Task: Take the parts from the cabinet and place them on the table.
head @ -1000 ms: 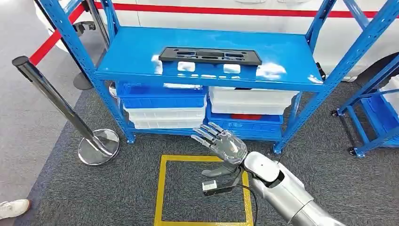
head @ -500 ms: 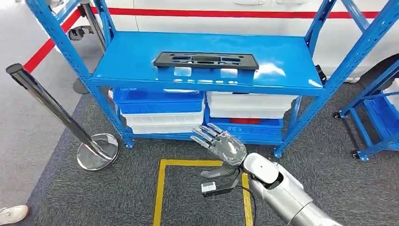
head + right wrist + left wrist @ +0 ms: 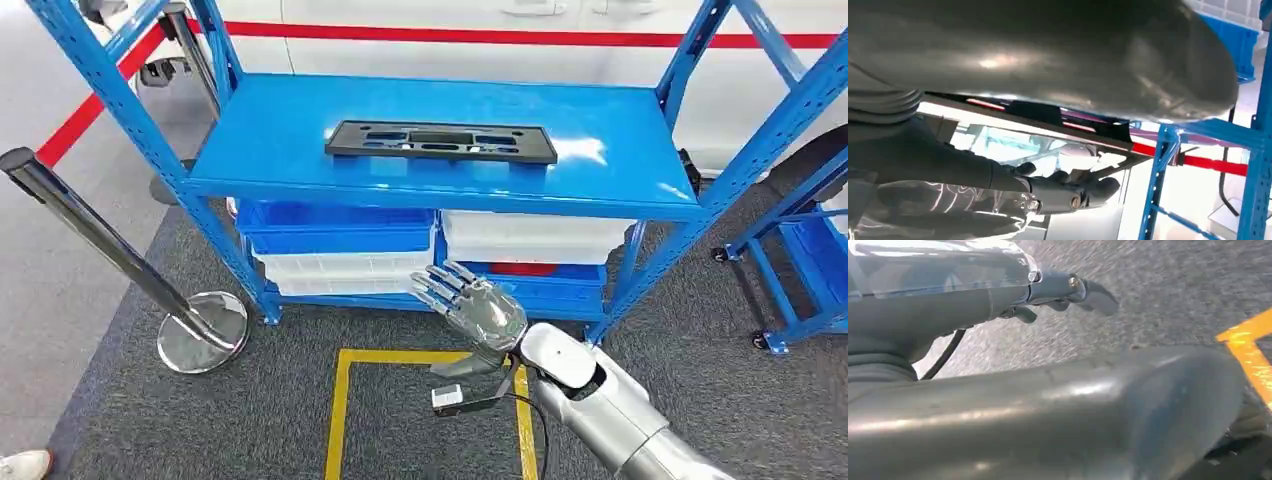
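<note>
Blue cabinet (image 3: 270, 165) fills the far side of the head view; black part (image 3: 440, 141) lies flat on its top shelf, centred, long side across. Blue and white bins (image 3: 345, 240) stacked on the shelf below. Chrome stanchion (image 3: 110, 250) at left on grey carpet. Yellow floor square (image 3: 345, 420) in front. Right arm reaches forward, right hand (image 3: 470, 305) empty, fingers spread, below shelf level, well short of the part. Left hand (image 3: 1058, 292) hangs over carpet; fingers extended, nothing held. No readable writing.

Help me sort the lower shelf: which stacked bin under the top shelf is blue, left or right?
The left stack's top bin is blue, sitting on white bins; the right stack's top bin is white.
</note>
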`<move>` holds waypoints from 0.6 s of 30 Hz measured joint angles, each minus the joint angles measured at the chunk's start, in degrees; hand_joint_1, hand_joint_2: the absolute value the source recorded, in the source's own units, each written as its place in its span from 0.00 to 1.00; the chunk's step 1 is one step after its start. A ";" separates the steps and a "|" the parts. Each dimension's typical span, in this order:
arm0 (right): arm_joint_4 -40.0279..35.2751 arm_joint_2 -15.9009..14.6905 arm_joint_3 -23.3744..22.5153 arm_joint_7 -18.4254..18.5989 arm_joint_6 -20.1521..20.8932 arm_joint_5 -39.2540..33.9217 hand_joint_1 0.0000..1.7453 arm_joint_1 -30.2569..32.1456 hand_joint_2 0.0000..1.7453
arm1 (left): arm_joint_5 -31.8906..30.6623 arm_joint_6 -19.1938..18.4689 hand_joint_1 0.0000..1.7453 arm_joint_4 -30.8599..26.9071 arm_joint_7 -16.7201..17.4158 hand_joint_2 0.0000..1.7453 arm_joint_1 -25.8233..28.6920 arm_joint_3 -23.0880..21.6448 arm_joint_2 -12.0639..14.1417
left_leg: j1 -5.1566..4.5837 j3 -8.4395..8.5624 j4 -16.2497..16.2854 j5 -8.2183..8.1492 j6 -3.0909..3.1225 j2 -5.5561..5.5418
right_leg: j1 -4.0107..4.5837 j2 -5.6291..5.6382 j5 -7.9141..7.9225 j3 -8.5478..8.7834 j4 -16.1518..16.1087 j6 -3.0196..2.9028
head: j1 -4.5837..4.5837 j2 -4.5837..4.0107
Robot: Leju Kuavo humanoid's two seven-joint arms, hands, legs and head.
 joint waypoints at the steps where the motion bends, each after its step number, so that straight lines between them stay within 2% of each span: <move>1: 0.00 0.00 -0.02 0.00 -0.02 0.00 0.00 -0.01 0.00 | 0.09 0.00 0.00 0.00 0.00 0.00 0.13 0.00 -0.05 | 0.34 1.11 -0.84 -0.14 0.13 -0.14 | -0.10 0.00 -0.17 -0.57 1.21 0.22 | 0.02 0.00; 2: 0.02 0.00 -0.02 0.00 -0.02 -0.04 0.00 -0.34 0.00 | 0.09 0.00 0.00 0.00 -0.13 0.00 0.07 0.02 -0.02 | 0.39 2.13 -1.25 -0.70 0.47 -0.20 | -0.19 0.05 -0.22 -2.11 3.98 0.43 | 0.06 0.00; 5: 0.37 0.44 0.02 -0.33 -0.02 -0.18 0.00 -0.62 0.00 | 0.06 -0.18 0.00 0.00 -0.61 0.00 -0.11 0.00 -0.09 | 0.43 3.86 -1.33 -2.30 0.45 -0.41 | -0.38 0.06 -4.15 -10.54 15.21 0.73 | 0.07 0.00; 6: 0.57 0.59 0.04 -0.48 -0.02 -0.26 0.00 -0.49 0.00 | 0.07 -0.30 0.00 0.00 -0.68 0.00 0.03 0.00 -0.09 | 0.44 4.69 -1.32 -2.93 0.41 -0.48 | -0.44 0.05 -4.72 -12.45 16.68 1.02 | 0.07 0.00; 7: 0.77 0.61 0.07 -0.52 -0.04 -0.33 0.00 -0.46 0.00 | 0.06 -0.35 0.00 0.00 -0.68 0.00 0.27 0.02 -0.07 | 0.47 5.70 -1.32 -3.64 0.30 -0.55 | -0.53 0.03 -4.45 -13.24 15.95 1.20 | 0.07 -0.02; 8: 0.98 0.59 0.09 -0.66 -0.07 -0.48 0.00 -0.50 0.00 | 0.07 -0.50 0.00 0.00 -0.68 0.00 0.50 0.02 -0.09 | 0.49 6.97 -1.31 -4.56 0.12 -0.57 | -0.62 -0.01 -3.05 -13.04 12.88 1.18 | 0.07 0.00; 9: 1.18 0.61 0.09 -0.72 -0.07 -0.61 0.00 -0.53 0.00 | 0.06 -0.52 0.00 0.00 -0.68 0.00 0.58 0.02 -0.09 | 0.53 8.36 -1.31 -5.50 -0.13 -0.56 | -0.62 -0.09 -0.20 -12.01 8.26 0.88 | 0.07 0.00; 10: 1.31 0.61 0.09 -0.81 -0.09 -0.76 0.00 -0.53 0.00 | 0.07 -0.57 0.00 0.00 -0.68 0.00 0.60 0.00 -0.09 | 0.54 9.41 -1.34 -6.43 -0.32 -0.50 | -0.59 -0.30 4.24 -11.21 3.68 0.65 | 0.07 0.00; 11: 1.68 0.61 0.22 -0.92 -0.11 -0.85 0.00 -0.49 0.00 | 0.09 -0.63 0.00 0.24 -0.68 0.00 0.70 0.02 -0.09 | 0.40 10.23 -0.96 -7.36 -0.60 -0.46 | -0.39 -0.97 10.43 -11.61 -0.49 0.21 | 0.07 -0.02; 12: 1.95 0.61 0.39 -0.98 -0.09 -0.92 0.00 -0.61 0.00 | 0.07 -0.63 0.00 0.28 -0.68 0.00 0.53 0.02 -0.09 | 0.37 10.28 -1.32 -7.98 -0.99 -0.65 | 0.05 -0.90 8.75 -11.26 0.18 -0.10 | 0.15 0.00; 13: 1.95 0.72 0.44 -0.98 -0.18 -1.03 0.00 -0.60 0.00 | 0.09 -0.59 0.00 0.26 -0.59 0.00 0.28 0.02 -0.04 | 0.45 10.58 -1.77 -8.76 -1.37 -0.45 | 0.30 -0.60 8.55 -10.95 0.23 -0.40 | 0.15 0.00; 14: 1.88 0.72 0.44 -1.07 -0.24 -1.07 0.00 -0.72 0.00 | 0.06 -0.52 0.00 0.28 -0.61 0.00 0.22 0.02 -0.02 | 0.50 11.82 -1.52 -8.41 -1.78 -0.25 | 0.17 -0.45 7.60 -10.36 -0.23 -0.95 | 0.13 0.00; 15: 1.90 0.72 0.44 -1.07 -0.26 -1.09 0.00 -1.24 0.00 | 0.07 -0.52 0.00 0.28 -0.63 0.00 0.03 0.02 -0.04 | 0.50 11.30 -0.27 -7.29 -2.11 -0.15 | 0.27 -0.45 6.85 -9.62 -0.30 -1.37 | 0.17 0.00; 16: 1.88 0.66 0.44 -1.07 -0.31 -1.16 0.00 -1.56 0.00 | -0.04 -0.57 0.00 0.26 -0.66 0.00 -0.18 0.00 -0.04 | 0.65 10.13 2.59 -6.40 -2.44 -0.02 | -0.05 -0.21 6.41 -8.32 -0.67 -1.82 | 0.13 0.00; 17: 1.90 0.13 0.44 -0.96 -0.37 -1.25 0.00 -1.70 0.00 | -0.11 -0.57 0.00 0.28 -0.68 0.00 -0.30 0.00 -0.04 | 0.79 7.38 7.68 -4.39 -2.86 0.07 | 0.04 -0.37 5.44 -7.05 -0.90 -2.12 | 0.15 0.00; 18: 1.90 -0.02 0.48 -1.01 -0.37 -1.22 0.00 -1.74 0.00 | -0.13 -0.59 0.00 0.28 -0.68 0.00 -0.42 0.00 -0.06 | 0.81 4.27 12.16 -4.31 -3.10 0.13 | 0.11 -0.49 4.55 -6.15 -0.96 -2.34 | 0.13 0.00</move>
